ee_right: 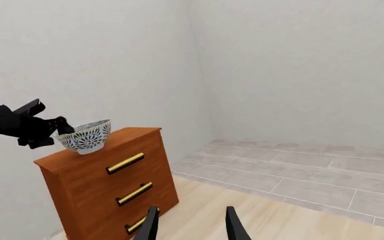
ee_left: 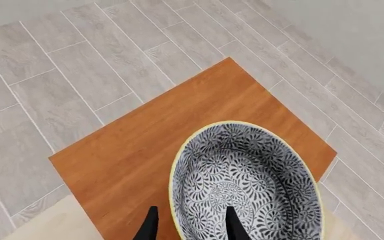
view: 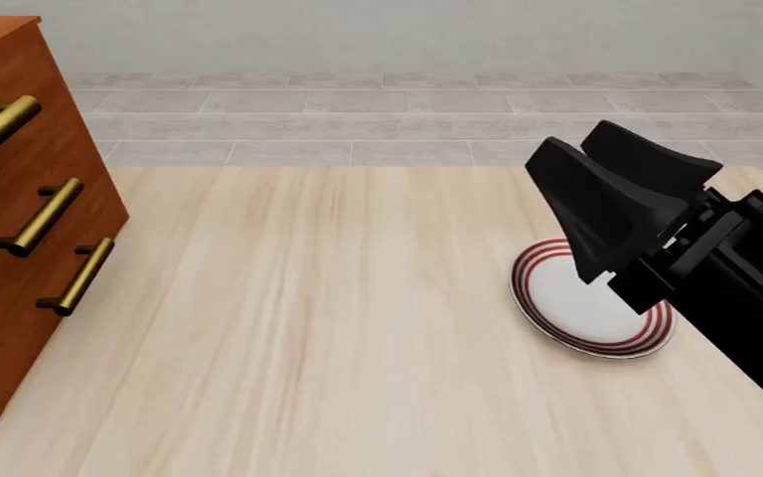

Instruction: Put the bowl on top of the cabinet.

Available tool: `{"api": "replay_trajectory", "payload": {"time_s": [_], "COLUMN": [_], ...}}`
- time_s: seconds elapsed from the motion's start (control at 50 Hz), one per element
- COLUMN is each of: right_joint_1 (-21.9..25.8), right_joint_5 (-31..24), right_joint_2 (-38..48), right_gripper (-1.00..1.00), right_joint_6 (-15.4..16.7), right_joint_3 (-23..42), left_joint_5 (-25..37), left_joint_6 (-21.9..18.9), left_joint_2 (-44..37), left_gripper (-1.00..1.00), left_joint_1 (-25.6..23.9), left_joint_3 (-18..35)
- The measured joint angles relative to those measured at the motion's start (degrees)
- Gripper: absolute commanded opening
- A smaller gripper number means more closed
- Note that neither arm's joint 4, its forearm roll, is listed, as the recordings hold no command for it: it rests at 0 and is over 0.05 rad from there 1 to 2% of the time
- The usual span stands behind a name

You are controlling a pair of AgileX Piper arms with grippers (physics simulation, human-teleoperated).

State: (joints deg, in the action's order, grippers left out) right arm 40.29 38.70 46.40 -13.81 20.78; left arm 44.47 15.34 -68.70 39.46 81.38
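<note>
The blue-and-white floral bowl [ee_left: 245, 185] with its yellow-green rim sits on the reddish-brown cabinet [ee_left: 178, 120], on its flat top. My left gripper [ee_left: 192, 227] is open and straddles the bowl's rim, one finger outside and one inside, both well apart from it. The right wrist view shows the bowl [ee_right: 85, 136] near the front of the cabinet [ee_right: 105, 185], on its top, with the left gripper [ee_right: 60, 128] at its rim. My right gripper [view: 571, 141] hangs open and empty above the table's right side. In the front view the bowl is out of frame, and only the cabinet [view: 24, 229] edge shows.
A flat white plate [view: 594, 313] with red rings lies on the light wooden table [view: 329, 328] under my right arm. Brass bar handles [view: 37, 217] stick out from the cabinet's front. Grey tiled floor [ee_left: 78, 75] lies beyond the cabinet.
</note>
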Motion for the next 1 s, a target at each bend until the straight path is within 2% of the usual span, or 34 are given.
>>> {"api": "replay_trajectory", "payload": {"time_s": [1.0], "right_joint_1": [0.71], "right_joint_5": [-0.19], "right_joint_2": [-0.57], "right_gripper": [1.00], "right_joint_6": [0.25], "right_joint_3": [-0.05], "left_joint_5": [5.60], "left_joint_6": [1.24], "left_joint_2": [-0.10], "left_gripper": [1.00], "left_joint_1": [1.91], "left_joint_3": [11.70]}}
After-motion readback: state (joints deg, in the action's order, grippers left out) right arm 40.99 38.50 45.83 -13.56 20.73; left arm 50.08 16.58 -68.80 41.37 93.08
